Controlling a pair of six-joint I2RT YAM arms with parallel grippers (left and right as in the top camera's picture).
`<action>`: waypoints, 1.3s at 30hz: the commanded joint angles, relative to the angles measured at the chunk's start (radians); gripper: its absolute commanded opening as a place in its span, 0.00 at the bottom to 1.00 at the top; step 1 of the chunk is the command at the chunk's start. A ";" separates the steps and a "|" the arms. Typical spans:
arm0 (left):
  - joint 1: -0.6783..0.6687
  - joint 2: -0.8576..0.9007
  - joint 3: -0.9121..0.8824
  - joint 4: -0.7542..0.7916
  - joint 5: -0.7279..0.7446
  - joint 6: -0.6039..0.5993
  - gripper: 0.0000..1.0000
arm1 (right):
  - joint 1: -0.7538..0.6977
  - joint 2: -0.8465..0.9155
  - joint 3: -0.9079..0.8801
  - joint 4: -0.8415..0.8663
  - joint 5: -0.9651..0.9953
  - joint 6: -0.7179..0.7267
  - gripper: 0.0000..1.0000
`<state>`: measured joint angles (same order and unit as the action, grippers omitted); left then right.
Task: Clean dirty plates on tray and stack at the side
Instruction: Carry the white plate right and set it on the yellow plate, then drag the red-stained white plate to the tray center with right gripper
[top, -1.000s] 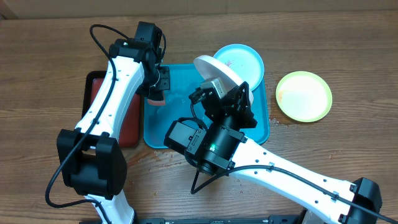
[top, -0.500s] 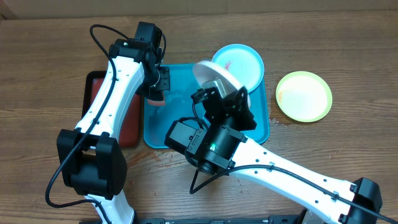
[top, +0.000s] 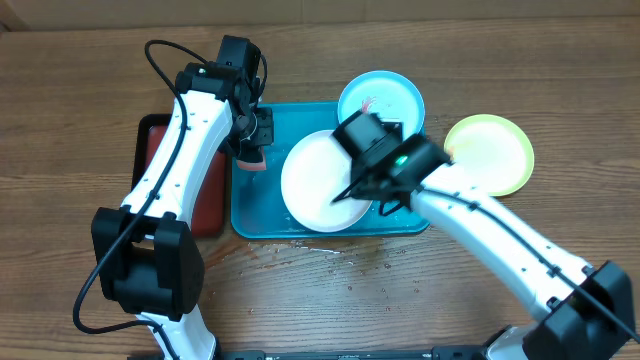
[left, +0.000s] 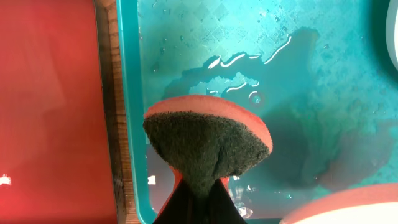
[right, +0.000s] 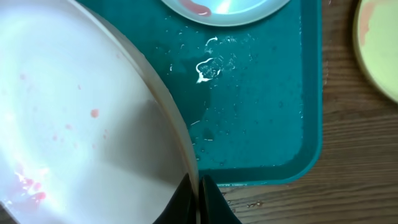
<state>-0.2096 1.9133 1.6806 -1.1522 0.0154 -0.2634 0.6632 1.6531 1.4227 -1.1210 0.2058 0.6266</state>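
Wet turquoise rectangular plastic tray (top: 300, 118) on wooden table (top: 80, 90); left claw (left: 198, 190) pinching pink sponge (left: 208, 137), right claw (right: 198, 190) pinching white round plate (top: 312, 185) rim.

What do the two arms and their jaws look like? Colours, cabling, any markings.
Both alike: the left arm and right arm have white tubular links with chunky black joint housings. A thin black cable loops loose along the left arm. A small green light glows on the right wrist housing. Jaws are slim, black, tapering. No readable markings.
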 joint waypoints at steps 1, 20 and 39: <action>-0.007 -0.004 -0.008 0.000 0.003 -0.009 0.04 | -0.156 -0.022 0.004 0.010 -0.217 -0.034 0.04; -0.007 -0.004 -0.008 0.001 0.004 -0.010 0.04 | -0.985 -0.020 -0.077 0.013 -0.234 -0.051 0.04; -0.007 -0.004 -0.008 0.008 0.003 -0.010 0.04 | -0.988 -0.018 -0.395 0.402 -0.253 -0.086 0.18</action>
<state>-0.2096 1.9133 1.6794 -1.1465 0.0154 -0.2634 -0.3271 1.6520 1.0283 -0.7250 -0.0257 0.5636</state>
